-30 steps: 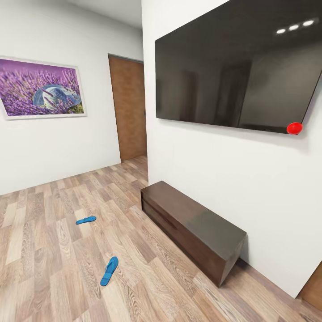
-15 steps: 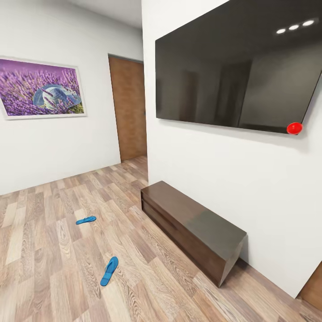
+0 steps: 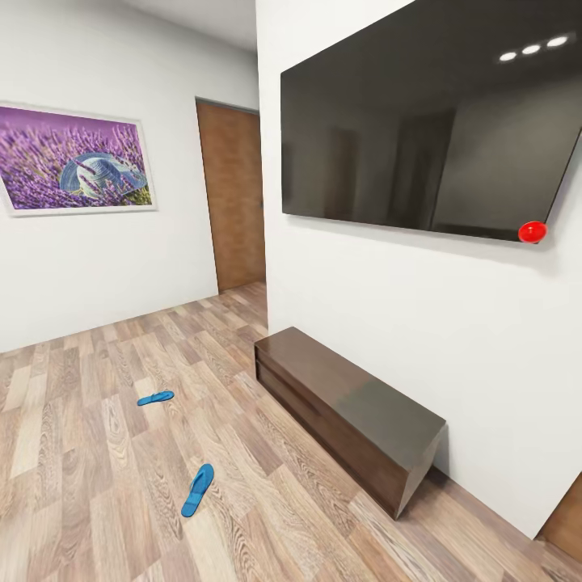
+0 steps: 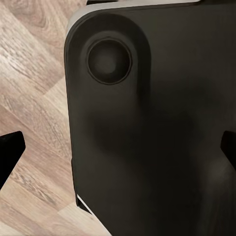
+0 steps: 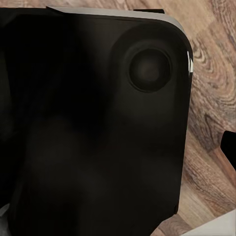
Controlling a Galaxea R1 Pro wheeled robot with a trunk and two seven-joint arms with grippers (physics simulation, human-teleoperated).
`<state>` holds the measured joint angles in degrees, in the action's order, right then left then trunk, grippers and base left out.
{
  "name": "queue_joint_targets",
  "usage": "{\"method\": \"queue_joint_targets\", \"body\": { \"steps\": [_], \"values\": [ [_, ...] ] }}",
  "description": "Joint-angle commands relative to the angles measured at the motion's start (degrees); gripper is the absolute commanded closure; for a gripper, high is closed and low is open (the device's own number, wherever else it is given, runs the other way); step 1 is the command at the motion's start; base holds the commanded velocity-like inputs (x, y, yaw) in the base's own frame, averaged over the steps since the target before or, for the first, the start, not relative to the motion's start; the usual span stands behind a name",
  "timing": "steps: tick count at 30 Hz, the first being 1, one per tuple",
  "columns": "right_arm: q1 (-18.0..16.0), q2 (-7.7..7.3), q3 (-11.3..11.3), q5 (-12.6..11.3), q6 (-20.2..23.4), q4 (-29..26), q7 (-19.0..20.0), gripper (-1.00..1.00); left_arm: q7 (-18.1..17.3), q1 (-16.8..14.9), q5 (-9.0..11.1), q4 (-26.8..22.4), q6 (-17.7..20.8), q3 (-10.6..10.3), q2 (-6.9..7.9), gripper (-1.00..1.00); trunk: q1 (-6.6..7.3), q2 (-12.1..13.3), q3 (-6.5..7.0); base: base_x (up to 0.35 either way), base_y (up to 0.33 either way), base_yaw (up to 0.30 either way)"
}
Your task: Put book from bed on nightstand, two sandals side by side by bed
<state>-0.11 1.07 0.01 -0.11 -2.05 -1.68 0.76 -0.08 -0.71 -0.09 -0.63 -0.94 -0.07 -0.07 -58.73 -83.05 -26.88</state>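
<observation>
You've barely started: both blue sandals [image 3: 197, 489] [image 3: 155, 398] lie well apart on the wood floor [image 3: 97, 485] at about 7 and 8 o'clock, and I can't tell either end effector's grip state.

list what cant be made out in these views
- Sandal straps: head view, both sandals too small.
- Gripper state: left wrist view, fingertips cut by the edges.
- Floor beneath: right wrist view, dark robot housing covers most.
- Brown door: head view, wall corner hides its right part.
</observation>
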Motion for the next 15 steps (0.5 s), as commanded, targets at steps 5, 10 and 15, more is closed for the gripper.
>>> {"method": "queue_joint_targets", "body": {
  "steps": [5,10,15],
  "values": [
    [-0.01,0.0,-0.01,-0.02,-0.16,0.0,0.08,-1.0,-0.01,-0.03,-0.01,0.02,-0.1,-0.01,0.0,-1.0,0.0,-0.03,-0.05,0.0,0.0,0.0],
    [0.01,0.94,0.16,0.32,-0.15,-0.85,-0.26,-1.0,0.12,0.05,0.09,0.12,0.69,0.12,-0.31,-1.0,0.0,-0.03,-0.05,0.0,0.0,0.085],
    [0.02,1.93,0.27,0.51,-0.2,-1.38,-0.45,-1.0,0.15,0.08,0.23,0.11,0.89,0.15,-0.52,-1.0,0.0,-0.03,-0.05,0.0,0.0,0.185]
  ]
}}
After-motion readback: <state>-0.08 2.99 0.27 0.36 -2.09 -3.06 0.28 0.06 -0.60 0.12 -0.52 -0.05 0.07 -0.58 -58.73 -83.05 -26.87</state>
